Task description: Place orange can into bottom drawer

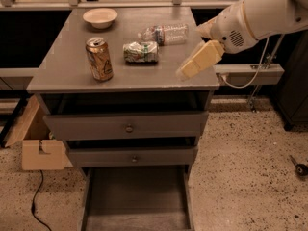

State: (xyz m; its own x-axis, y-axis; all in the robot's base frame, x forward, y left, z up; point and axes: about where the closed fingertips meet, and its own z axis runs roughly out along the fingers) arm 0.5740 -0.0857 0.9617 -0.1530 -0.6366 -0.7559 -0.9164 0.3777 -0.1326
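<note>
Got the orange can (99, 58) standing upright on the near left of the cabinet top (62, 73), just left of a crushed green-white can (140, 52). Also spotting a clear bottle (163, 33) lying farther back and a pale bowl (100, 17) at the far left. Seeing the bottom drawer (137, 196) pulled out down by the floor. Found the gripper (199, 60) hanging over the near right edge of the top, well apart from the orange can. Can say it's spread.
</note>
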